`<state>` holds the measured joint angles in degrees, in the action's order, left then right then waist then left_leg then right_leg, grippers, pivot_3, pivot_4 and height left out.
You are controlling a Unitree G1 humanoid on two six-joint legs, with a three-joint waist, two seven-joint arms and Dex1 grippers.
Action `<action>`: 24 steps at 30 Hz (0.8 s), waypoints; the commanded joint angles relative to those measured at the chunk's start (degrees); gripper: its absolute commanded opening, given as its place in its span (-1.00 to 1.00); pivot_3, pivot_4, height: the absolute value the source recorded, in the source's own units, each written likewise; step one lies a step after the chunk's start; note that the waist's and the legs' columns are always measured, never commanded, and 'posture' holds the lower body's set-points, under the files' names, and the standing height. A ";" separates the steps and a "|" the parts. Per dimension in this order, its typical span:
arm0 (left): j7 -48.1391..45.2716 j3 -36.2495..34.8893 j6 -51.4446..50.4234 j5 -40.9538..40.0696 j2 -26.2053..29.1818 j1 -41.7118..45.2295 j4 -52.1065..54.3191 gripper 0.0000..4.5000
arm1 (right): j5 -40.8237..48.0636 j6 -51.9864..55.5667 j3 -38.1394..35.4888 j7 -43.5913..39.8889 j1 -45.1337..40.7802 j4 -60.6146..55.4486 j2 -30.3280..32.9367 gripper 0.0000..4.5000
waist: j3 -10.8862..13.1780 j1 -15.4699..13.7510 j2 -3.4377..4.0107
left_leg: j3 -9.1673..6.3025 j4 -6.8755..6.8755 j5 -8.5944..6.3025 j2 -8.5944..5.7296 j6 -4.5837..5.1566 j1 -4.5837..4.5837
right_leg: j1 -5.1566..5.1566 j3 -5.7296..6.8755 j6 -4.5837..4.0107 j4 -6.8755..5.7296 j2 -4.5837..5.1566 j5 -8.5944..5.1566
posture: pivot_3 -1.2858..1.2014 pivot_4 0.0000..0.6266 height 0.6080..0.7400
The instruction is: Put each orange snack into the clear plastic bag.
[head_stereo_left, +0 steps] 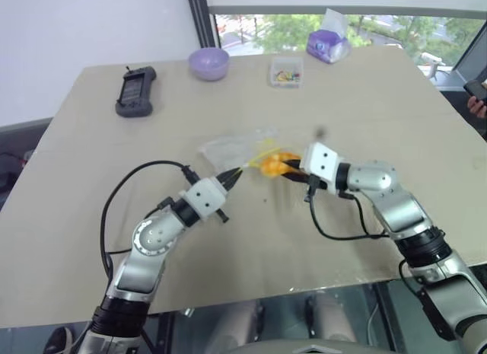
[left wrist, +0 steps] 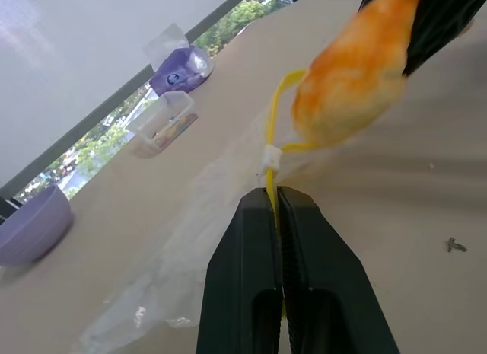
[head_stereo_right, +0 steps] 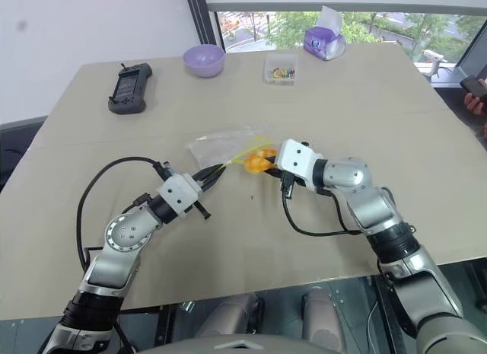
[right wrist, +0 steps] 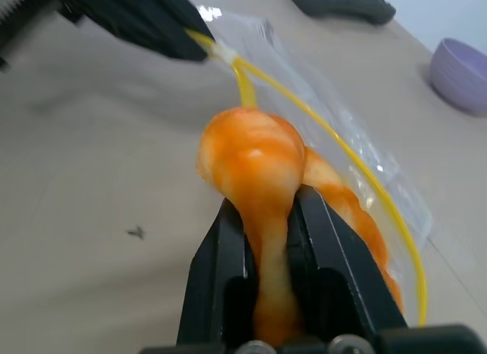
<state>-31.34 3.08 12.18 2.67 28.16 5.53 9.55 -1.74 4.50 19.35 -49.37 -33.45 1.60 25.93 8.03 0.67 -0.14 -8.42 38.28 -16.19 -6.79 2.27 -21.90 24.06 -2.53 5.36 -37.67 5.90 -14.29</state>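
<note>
**Snack at the bag mouth, just needs to go left and in**

So my right claw (right wrist: 266, 217) is clamped on the orange snack (right wrist: 255, 167), squishing it pretty hard between the fingers. My left claw (left wrist: 278, 217) is pinched tight on the yellow zip strip (left wrist: 272, 133) of the clear plastic bag (head_stereo_left: 228, 148), holding that edge up off the worktop (head_stereo_left: 91, 179).

The key bit: the snack sits right at the bag's opening, just right of my left claw's tip, and the bag trails away from there to the far left. The zip strip loops around the snack's far side, so I'd say the mouth faces my right claw. Right arm is obviously the one to finish this.

In the right wrist view there's more orange behind the strip, but I can't tell if that's another snack inside already.

Far side of the worktop: a purple bowl (head_stereo_left: 208, 63), contents hidden, and a small clear box (head_stereo_left: 286, 71) with coloured bits in it.
</note>
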 commanded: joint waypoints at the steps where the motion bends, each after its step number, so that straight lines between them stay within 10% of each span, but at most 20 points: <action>1: -0.74 0.29 0.97 -0.78 0.35 -0.29 2.76 -1.00 | -0.36 -0.71 -0.84 1.42 -2.22 1.12 -1.59 -0.99 | 0.00 0.05 0.00 | 0.00 0.00 0.00 0.00 0.00 0.00 | 0.00 0.00 0.00 0.00 0.00 0.00 | 0.03 -0.52 0.94; 13: -3.93 1.16 1.03 -2.24 0.89 -0.28 3.21 -1.00 | -0.85 3.74 0.11 1.93 -8.54 8.56 -7.36 -0.99 | 0.01 0.15 0.02 | 0.00 -0.01 0.00 0.00 0.00 0.00 | 0.01 -0.01 -0.01 0.00 -0.01 0.00 | 0.03 -0.52 0.94; 24: -6.37 2.41 0.71 -4.42 0.45 1.57 4.02 -1.00 | -12.15 -18.69 5.10 10.34 -18.08 31.58 -12.02 -0.99 | 0.02 0.49 0.03 | 0.02 -0.03 0.01 0.00 -0.01 0.01 | 0.11 -0.02 -0.01 -0.02 -0.04 0.00 | 0.03 -0.52 0.94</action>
<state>-37.47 5.34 12.18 -0.34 28.45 6.49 10.75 -13.74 -11.17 24.70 -39.79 -50.20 32.89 14.75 8.05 1.16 -0.11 -8.40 38.25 -16.18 -6.79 2.26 -21.89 24.17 -2.55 5.35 -37.69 5.86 -14.30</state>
